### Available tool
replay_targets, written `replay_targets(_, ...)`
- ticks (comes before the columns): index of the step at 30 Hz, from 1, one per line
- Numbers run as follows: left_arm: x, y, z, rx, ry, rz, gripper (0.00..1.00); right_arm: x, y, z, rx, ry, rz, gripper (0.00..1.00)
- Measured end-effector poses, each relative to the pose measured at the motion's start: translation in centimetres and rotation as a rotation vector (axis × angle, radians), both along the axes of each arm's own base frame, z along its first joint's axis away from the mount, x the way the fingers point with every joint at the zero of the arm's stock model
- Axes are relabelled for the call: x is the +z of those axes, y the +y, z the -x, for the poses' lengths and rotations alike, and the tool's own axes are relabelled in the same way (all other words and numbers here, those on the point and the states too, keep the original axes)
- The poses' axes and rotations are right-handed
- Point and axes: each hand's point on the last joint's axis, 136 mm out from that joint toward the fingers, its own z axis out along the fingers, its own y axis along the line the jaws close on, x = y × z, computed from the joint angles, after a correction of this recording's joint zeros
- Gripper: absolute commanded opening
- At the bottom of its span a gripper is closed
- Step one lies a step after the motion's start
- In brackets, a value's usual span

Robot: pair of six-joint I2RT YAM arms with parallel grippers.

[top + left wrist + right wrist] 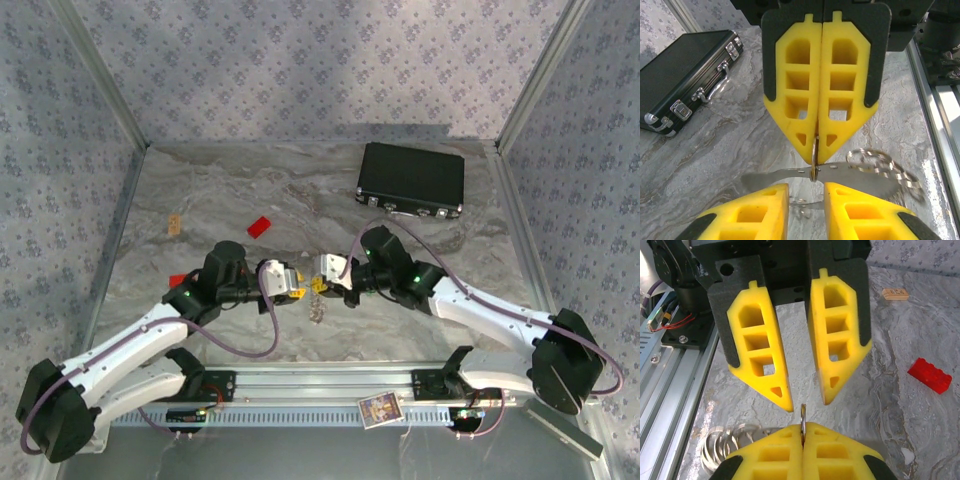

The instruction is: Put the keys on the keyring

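From above: left end effector (pixel 297 284) and right end effector (pixel 322 270) are facing tip to tip. Left wrist: the right one is pinching the keyring (pixel 813 150) edge-on, chain (pixel 880 165) dangling beside. Right wrist: left fingers (pixel 762 357) are standing apart, just beyond the ring.

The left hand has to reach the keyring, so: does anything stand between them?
Nothing visible does. The left hand faces the keyring directly, jaws open; the shut right hand pinches it edge-on, its beaded chain off to the side.
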Motion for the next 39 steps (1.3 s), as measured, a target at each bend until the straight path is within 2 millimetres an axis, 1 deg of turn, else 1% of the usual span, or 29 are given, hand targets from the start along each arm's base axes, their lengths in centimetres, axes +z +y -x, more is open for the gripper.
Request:
replay_targets(7,-0.3,-0.4,0.1,-0.01,0.027,0.003,0.2,-0.1,0.1,0.2,0.004,-0.01,0.005,0.0)
replay_targets(8,-0.3,-0.4,0.1,-0.011,0.029,0.006,0.18,-0.1,0.1,0.2,0.004,-0.011,0.006,0.0)
replay_targets(11,0.0,-0.6,0.2,-0.017,0.033,0.021,0.18,-0.1,0.2,0.2,0.004,-0.015,0.006,0.0)
replay_targets(13,0.0,-0.6,0.2,-0.017,0.041,0.023,0.15,-0.1,0.3,0.2,0.002,-0.018,0.007,0.0)
replay_targets(17,-0.3,-0.7,0.3,-0.016,0.066,0.022,0.0,-0.2,0.3,0.0,-0.007,-0.022,0.012,0.0)
replay_targets(18,-0.4,-0.7,0.3,-0.015,0.069,0.021,0.0,-0.2,0.3,0.0,-0.01,-0.023,0.013,0.02)
replay_targets(20,-0.4,-0.7,0.3,-0.014,0.068,0.021,0.0,-0.3,0.3,-0.1,-0.018,-0.023,0.016,0.27)
replay_targets(21,-0.4,-0.7,0.3,-0.014,0.067,0.021,0.0,-0.2,0.2,-0.2,-0.024,-0.023,0.015,0.33)
replay_targets(22,-0.5,-0.7,0.3,-0.014,0.068,0.018,0.0,-0.2,0.1,-0.3,-0.029,-0.036,0.016,0.36)
replay_targets(24,-0.5,-0.7,0.4,-0.013,0.065,0.017,0.0,0.0,-0.5,-0.5,-0.049,-0.056,0.018,0.36)
replay_targets(27,-0.4,-0.5,0.2,0.002,0.051,0.015,0.0,-0.1,-1.8,-0.8,-0.094,-0.085,0.038,0.27)
replay_targets(29,-0.2,-0.5,0.1,0.012,0.039,0.016,0.0,-0.2,-2.3,-0.9,-0.115,-0.088,0.049,0.26)
replay_targets(36,-0.3,-0.4,-0.2,0.03,0.022,0.006,0.0,-0.2,-1.9,-0.6,-0.105,-0.08,0.044,0.26)
replay_targets(39,-0.4,-0.4,-0.2,0.033,0.019,0.003,0.0,-0.6,-1.5,-0.6,-0.097,-0.075,0.046,0.27)
